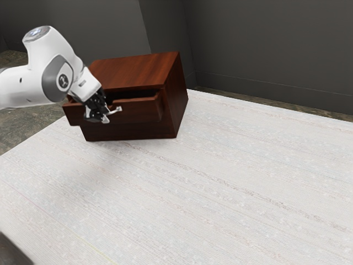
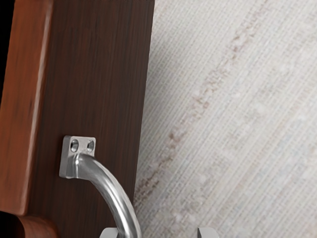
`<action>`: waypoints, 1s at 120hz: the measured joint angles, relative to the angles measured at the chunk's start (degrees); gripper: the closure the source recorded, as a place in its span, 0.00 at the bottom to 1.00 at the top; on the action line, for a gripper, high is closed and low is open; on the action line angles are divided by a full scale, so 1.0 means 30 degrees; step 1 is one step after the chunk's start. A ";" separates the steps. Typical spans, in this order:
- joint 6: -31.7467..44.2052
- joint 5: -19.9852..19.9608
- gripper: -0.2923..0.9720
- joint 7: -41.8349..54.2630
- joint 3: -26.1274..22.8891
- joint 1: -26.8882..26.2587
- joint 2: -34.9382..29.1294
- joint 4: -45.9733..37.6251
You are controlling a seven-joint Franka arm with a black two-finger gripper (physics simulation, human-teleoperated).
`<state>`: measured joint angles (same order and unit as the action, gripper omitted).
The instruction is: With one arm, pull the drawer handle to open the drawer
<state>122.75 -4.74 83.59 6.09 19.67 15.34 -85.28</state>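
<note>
Drawer [image 1: 138, 109] sits partly out of its cabinet [image 1: 138, 69] on the table [image 1: 231, 187]; I judge more pulling remains. My gripper [image 1: 102, 117] straddles the handle [image 2: 110, 188], jaws apart, unclamped.

The exterior camera stood raised beside the arm [image 1: 38, 77], well back, and looked down across the table [image 1: 231, 182] toward the drawer [image 1: 138, 110]. The wrist camera sat very close to the drawer front, facing the handle [image 2: 106, 186]. Both views shared the drawer front, handle and table.
</note>
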 joint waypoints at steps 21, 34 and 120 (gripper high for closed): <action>0.0054 -0.0002 0.67 0.0069 -0.0006 -0.0077 -0.0577 -0.0864; 0.0066 -0.0001 0.69 0.0105 -0.0008 -0.0083 -0.0761 -0.1134; 0.0551 0.0150 0.71 0.0230 0.0043 -0.0219 -0.4285 -0.5311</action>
<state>124.40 -4.29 84.28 6.22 19.02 2.49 -101.22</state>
